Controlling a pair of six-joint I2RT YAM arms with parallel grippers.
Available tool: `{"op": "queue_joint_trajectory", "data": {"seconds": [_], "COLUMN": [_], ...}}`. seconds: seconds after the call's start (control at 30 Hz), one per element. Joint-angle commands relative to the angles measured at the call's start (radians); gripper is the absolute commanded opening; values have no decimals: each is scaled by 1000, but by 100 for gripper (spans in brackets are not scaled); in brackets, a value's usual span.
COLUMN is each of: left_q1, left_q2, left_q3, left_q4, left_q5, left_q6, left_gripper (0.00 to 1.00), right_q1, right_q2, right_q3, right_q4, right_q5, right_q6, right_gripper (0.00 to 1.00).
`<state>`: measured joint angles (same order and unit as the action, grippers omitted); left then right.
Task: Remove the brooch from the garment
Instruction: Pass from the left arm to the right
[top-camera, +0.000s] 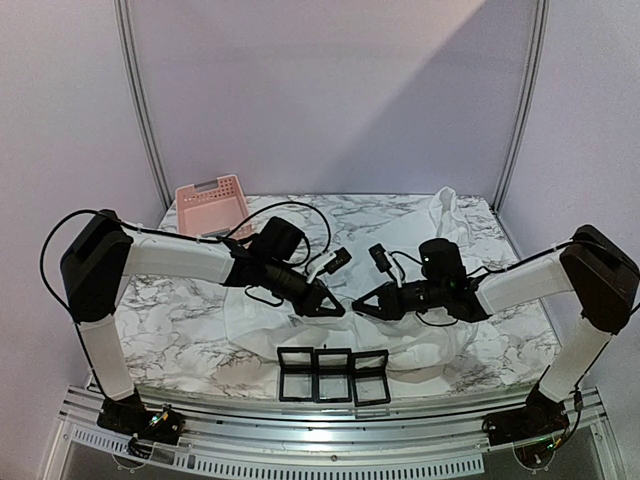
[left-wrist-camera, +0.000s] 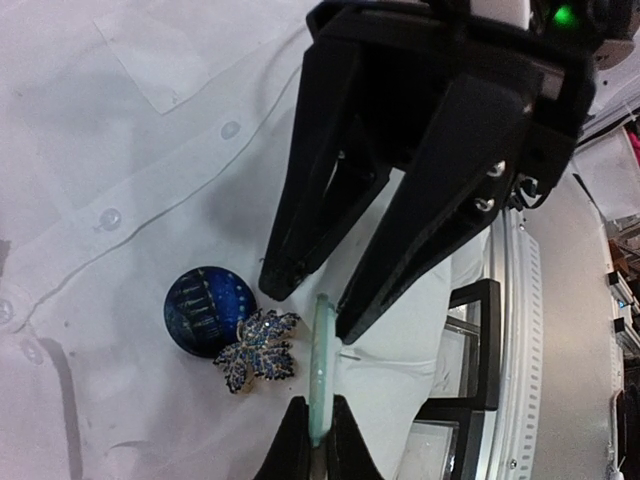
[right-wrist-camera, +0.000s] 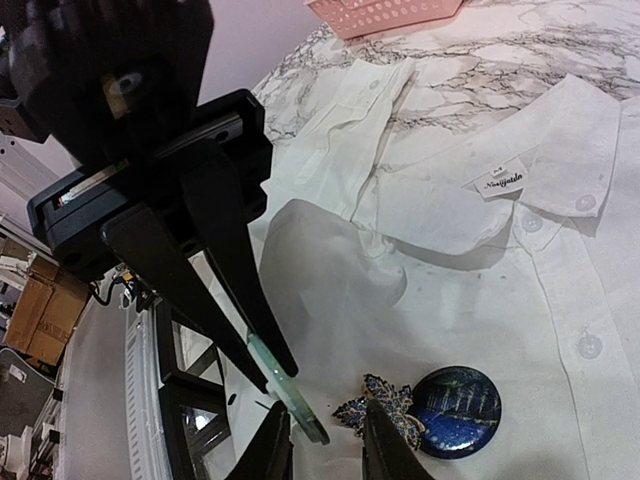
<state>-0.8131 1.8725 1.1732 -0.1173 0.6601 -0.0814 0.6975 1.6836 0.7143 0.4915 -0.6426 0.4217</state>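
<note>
**Green brooch (left-wrist-camera: 320, 360) gripped on edge**

Your left pincer (left-wrist-camera: 318, 405) is clamped tight on the green brooch, which is held edge-up above the white shirt (left-wrist-camera: 150, 130). Your right pincer (left-wrist-camera: 312, 310) is part open, with a finger on either side of the brooch's far rim.

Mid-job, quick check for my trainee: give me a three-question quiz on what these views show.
1. True or false: the left gripper is shut on the green piece.
2. The flower brooch lies: A) in the basket B) on the shirt, beside the blue badge C) in a frame.
3. Fill in: the right gripper has its jaws ___, either side of the green piece.
Key: 1 true; 2 B; 3 open.
</note>
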Motion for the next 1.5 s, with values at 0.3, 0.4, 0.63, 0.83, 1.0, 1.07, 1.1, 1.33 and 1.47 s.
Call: {"op": "queue_joint_trajectory", "data": {"seconds": [0.3,0.4,0.63,0.83,1.0,1.07,1.1,1.33,1.47], "left_q1": [11,10,11,15,33,35,35,53,66], "left_q2": [-26,-26,-33,-78,-129,-119,-111,-124,-163], "left_q3": [0,2,0,-23,-60,-49,-41,-45,-92], "left_q4": [7,7,7,28,74,55,40,36,98], "left_q5": [15,15,-27,-126,-147,-146,-152,-285,-376], "left_q6": [2,2,-11,-12,-17,-9,-7,-50,-124], "left_gripper": [0,0,17,55,64,65,66,70,72], "right_q1": [-7,-6,-6,-5,-5,-5,-6,-6,-5], "right_q2": [37,39,16,-42,-70,-78,-80,-104,-106], "right_q3": [31,31,13,-20,-26,-30,-31,-54,-55], "right_q4": [31,33,39,7,-36,-38,-39,-26,-23], "right_q5": [-81,-87,-39,85,123,128,134,239,257], "right_q6": [-8,-9,-10,-39,-73,-75,-75,-45,-40], "right_gripper": [12,4,0,0,0,0,0,0,0]}}
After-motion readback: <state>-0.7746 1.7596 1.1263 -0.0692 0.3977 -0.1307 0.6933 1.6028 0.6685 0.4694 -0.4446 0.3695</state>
